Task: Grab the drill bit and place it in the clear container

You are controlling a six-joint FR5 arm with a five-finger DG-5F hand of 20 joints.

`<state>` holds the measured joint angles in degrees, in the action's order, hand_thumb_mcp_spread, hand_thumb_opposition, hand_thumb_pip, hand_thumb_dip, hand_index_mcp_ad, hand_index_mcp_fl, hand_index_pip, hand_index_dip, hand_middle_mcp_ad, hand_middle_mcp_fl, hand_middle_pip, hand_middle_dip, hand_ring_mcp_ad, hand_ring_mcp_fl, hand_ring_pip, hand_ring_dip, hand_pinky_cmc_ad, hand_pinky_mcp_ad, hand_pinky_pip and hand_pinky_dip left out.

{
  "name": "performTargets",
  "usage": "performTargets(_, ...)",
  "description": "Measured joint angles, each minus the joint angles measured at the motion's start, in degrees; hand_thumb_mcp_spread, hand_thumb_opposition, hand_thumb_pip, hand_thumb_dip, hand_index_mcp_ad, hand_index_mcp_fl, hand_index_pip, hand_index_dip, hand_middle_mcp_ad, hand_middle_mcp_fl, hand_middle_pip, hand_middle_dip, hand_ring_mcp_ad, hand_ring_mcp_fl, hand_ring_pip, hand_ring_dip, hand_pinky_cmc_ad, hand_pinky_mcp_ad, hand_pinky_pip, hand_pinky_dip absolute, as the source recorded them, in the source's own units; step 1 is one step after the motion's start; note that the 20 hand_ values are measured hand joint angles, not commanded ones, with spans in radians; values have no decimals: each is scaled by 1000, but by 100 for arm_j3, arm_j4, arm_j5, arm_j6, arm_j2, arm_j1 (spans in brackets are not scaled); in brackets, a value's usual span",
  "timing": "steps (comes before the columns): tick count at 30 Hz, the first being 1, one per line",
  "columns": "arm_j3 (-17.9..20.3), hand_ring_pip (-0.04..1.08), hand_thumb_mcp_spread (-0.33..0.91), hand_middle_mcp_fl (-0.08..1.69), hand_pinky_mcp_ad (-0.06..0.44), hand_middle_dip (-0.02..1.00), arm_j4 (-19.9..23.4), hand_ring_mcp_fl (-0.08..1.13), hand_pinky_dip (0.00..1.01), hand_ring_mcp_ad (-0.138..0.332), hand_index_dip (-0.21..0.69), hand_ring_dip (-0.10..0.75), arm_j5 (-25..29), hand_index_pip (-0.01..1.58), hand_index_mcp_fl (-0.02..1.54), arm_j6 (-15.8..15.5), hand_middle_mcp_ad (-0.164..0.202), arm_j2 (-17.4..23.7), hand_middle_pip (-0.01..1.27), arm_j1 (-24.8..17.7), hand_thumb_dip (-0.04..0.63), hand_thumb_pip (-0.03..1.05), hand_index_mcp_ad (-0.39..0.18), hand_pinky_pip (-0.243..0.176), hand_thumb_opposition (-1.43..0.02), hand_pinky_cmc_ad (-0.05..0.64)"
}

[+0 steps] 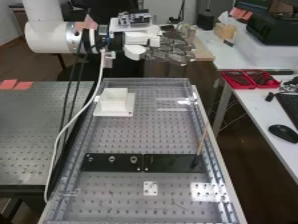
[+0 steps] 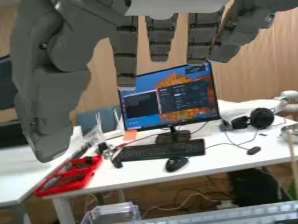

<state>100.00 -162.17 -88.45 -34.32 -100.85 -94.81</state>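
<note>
The hand (image 1: 167, 47) is raised past the bench's far end, its dark grey fingers extended and nothing between them. In the wrist view the hand (image 2: 125, 55) hangs with straight fingers and an open thumb. A thin brown rod (image 1: 201, 141) leans up from the right part of the black plate; I cannot tell whether it is the drill bit. A clear container (image 2: 112, 214) stands by the bench edge in the wrist view; in the high view faint clear outlines (image 1: 174, 104) lie right of the white block.
On the perforated bench (image 1: 126, 187) are a white square block (image 1: 114, 101), a black plate (image 1: 113, 162) with round fittings, and a small white plate (image 1: 150, 188). Red trays (image 1: 249, 79) and a mouse (image 1: 284, 133) lie on the side table. A monitor (image 2: 169, 97) stands beyond a keyboard (image 2: 163, 151).
</note>
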Motion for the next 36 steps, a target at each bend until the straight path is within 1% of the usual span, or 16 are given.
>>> performTargets(2, -108, 112, 468, -40, 131, 82, -503, 30, 176, 166, 326, -35, -29, 87, 339, -340, 51, 262, 138, 65, 176, 267, -87, -63, -747, 213)
performTargets(5, -198, 110, 456, -73, 134, 82, -861, 49, 176, 166, 328, -35, -17, 84, 346, -584, 51, 503, 138, 118, 175, 265, -72, -61, -747, 215)
performTargets(7, -229, 110, 438, -56, 133, 84, -932, 45, 176, 164, 328, -35, 9, 84, 342, -676, 51, 615, 138, 144, 166, 265, -72, -61, -731, 216)
performTargets(10, -287, 110, 436, -40, 152, 84, -1029, 49, 176, 164, 328, -35, 34, 84, 339, -643, 51, 722, 138, 198, 136, 262, -72, -61, -730, 216)
performTargets(15, -339, 113, 422, -40, 152, 84, -1078, 49, 188, 166, 328, -35, 67, 84, 316, -555, 52, 860, 138, 299, 131, 265, -72, -61, -733, 216)
performTargets(16, -339, 113, 422, -40, 148, 84, -1074, 49, 209, 166, 328, -35, 77, 84, 316, -536, 52, 876, 138, 312, 115, 258, -72, -61, -733, 216)
performTargets(18, -338, 113, 422, -40, 169, 84, -1061, 65, 230, 164, 328, -35, 109, 84, 307, -528, 54, 905, 138, 323, 113, 251, -75, -61, -733, 216)
performTargets(19, -338, 113, 426, -40, 166, 84, -1058, 66, 230, 164, 328, -35, 135, 84, 272, -544, 51, 926, 138, 328, 115, 251, -61, -61, -733, 216)
performTargets(20, -339, 113, 422, -59, 164, 84, -1065, 63, 230, 164, 328, -35, 144, 84, 265, -556, 56, 940, 140, 333, 115, 251, -56, -63, -733, 216)
performTargets(25, -353, 113, 422, -38, 168, 87, -1167, 66, 278, 166, 328, -35, 168, 84, 264, -575, 59, 986, 140, 333, 101, 251, -56, -63, -733, 213)
performTargets(28, -363, 113, 422, -66, 168, 84, -1193, 63, 278, 166, 328, -35, 174, 87, 264, -578, 56, 993, 140, 336, 101, 251, -56, -63, -733, 213)
performTargets(30, -370, 113, 421, -52, 168, 84, -1200, 63, 278, 166, 328, -35, 153, 84, 262, -579, 61, 992, 140, 342, 101, 251, -54, -63, -733, 211)
performTargets(31, -378, 113, 421, -37, 168, 87, -1202, 63, 278, 166, 328, -35, 119, 84, 265, -577, 56, 991, 140, 350, 101, 251, -54, -63, -733, 215)
performTargets(32, -386, 113, 424, -44, 168, 87, -1202, 63, 278, 164, 328, -35, 102, 84, 262, -571, 63, 989, 140, 356, 101, 251, -54, -63, -733, 229)
performTargets(34, -398, 113, 424, -38, 168, 87, -1202, 63, 276, 164, 328, -35, 84, 84, 260, -567, 63, 985, 140, 365, 101, 251, -54, -63, -733, 229)
performTargets(36, -411, 113, 424, -73, 168, 87, -1204, 63, 278, 164, 328, -35, 65, 84, 257, -574, 63, 978, 140, 378, 101, 251, -54, -63, -733, 229)
